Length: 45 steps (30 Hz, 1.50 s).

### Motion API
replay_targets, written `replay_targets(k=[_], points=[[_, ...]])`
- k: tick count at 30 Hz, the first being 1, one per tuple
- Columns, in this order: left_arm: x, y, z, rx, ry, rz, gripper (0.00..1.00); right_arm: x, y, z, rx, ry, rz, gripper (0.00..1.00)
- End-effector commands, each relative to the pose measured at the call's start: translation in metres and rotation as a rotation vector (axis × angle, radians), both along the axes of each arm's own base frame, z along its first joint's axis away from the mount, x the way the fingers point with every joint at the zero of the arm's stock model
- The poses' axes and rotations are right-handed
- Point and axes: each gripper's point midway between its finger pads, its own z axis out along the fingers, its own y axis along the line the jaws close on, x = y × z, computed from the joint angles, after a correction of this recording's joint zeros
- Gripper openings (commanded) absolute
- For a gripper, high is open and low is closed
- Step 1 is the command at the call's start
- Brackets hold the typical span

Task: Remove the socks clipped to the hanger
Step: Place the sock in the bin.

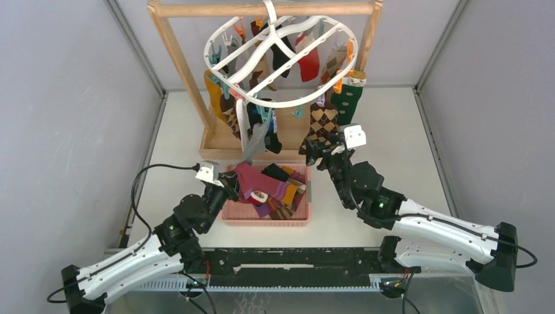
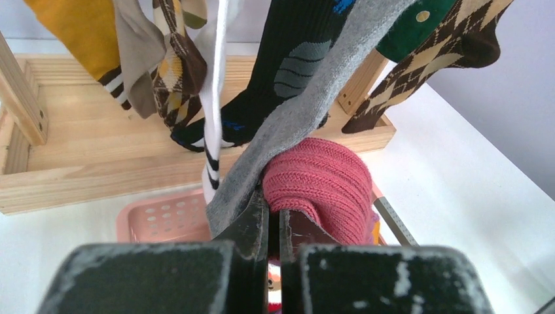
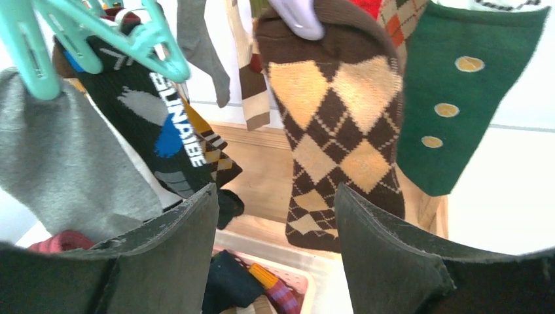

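The white oval hanger point(image 1: 281, 59) hangs from the wooden stand's top bar, with several socks clipped round it. My left gripper point(image 1: 230, 183) is shut on a red knit sock, and a grey sock point(image 1: 256, 145) hangs from its clip beside it. In the left wrist view the jaws point(image 2: 273, 206) are closed with the red knit sock point(image 2: 294, 118) pinched at their tips. My right gripper point(image 1: 319, 152) is open and empty just below a brown argyle sock point(image 1: 322, 125). In the right wrist view that argyle sock point(image 3: 330, 131) hangs just beyond the gap between the open fingers point(image 3: 275, 196).
A pink basket point(image 1: 230, 214) holding several loose socks sits in front of the wooden stand point(image 1: 216, 140). The red knit sock point(image 2: 321, 183) hangs over the pile from my left fingers. A green dotted sock point(image 3: 465, 98) and a teal clip point(image 3: 98, 33) hang nearby.
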Motion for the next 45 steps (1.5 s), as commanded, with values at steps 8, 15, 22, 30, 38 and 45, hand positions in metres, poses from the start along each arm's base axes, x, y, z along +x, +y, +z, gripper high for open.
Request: replay_targets(k=[8,15,22,30,38,45], points=[[-0.018,0.012,0.005,-0.034,0.026,0.041,0.00,-0.002,-0.025,-0.001,0.098,0.021,-0.006,0.72],[-0.015,0.022,-0.007,0.008,0.054,0.114,0.00,-0.005,-0.014,-0.004,0.084,0.030,0.056,0.72],[-0.002,0.022,-0.043,0.089,0.105,0.221,0.00,-0.005,0.003,-0.011,0.066,0.042,0.105,0.72],[0.012,0.018,-0.091,0.195,0.159,0.303,0.29,-0.016,0.026,-0.015,0.037,0.044,0.180,0.72],[0.031,0.009,-0.126,0.241,0.218,0.290,0.83,-0.035,0.038,-0.024,-0.015,0.054,0.187,0.72],[0.033,0.004,-0.131,0.255,0.236,0.291,1.00,-0.053,0.036,-0.032,-0.054,0.054,0.174,0.72]])
